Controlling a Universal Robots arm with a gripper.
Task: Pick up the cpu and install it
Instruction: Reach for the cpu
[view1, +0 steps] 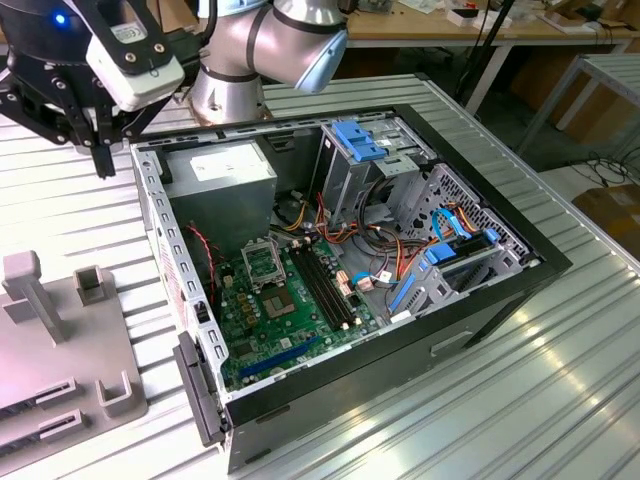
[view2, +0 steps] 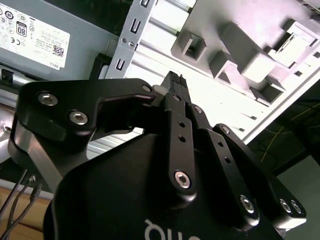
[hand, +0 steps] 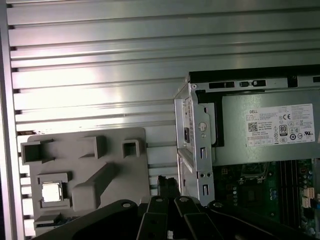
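Currently the pincer (view1: 100, 166) hangs above the ribbed metal worktop (view1: 520, 400), just outside the open computer case (view1: 400, 375), off the corner of the case where the grey power supply (view1: 222, 172) sits. Its fingers are pressed together with nothing between them. In the first wrist view its tip lines up with the strip of bare worktop between the case and a grey fixture plate (hand: 135, 175) that lies beside the case.

The cpu (hand: 51, 192) lies flat in a square pocket of that plate, on the side of the plate away from the case. It is well apart from the pincer and untouched. Inside the case, the green board (view1: 290, 315) carries the black-and-metal socket frame (view1: 262, 265), just beside the power supply.
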